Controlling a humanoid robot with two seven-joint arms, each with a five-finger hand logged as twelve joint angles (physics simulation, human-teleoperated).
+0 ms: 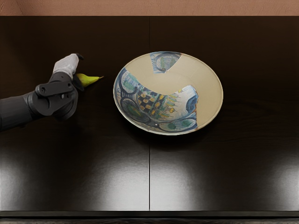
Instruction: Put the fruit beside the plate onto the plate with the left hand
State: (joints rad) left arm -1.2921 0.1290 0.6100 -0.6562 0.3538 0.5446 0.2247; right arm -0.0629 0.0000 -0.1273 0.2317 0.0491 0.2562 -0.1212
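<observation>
Left of the plate (pixel 205 88), the fruit (pixel 89 79) is partly covered by the left hand (pixel 67 65), whose grip cannot be told; grasping is judged underway, and a lift rightward onto the plate is called for.

My left arm (pixel 18 109) comes in from the left edge. The dark forearm lies low and almost level, rising a little toward my wrist (pixel 56 95), a bulky black joint just behind my fingers. My left hand (pixel 65 65) bends up and away from that wrist, its pale grey back turned upward. Whether my fingers (pixel 71 60) have closed cannot be told at the fruit (pixel 89 79), whose pointed tip pokes out just past them.
</observation>
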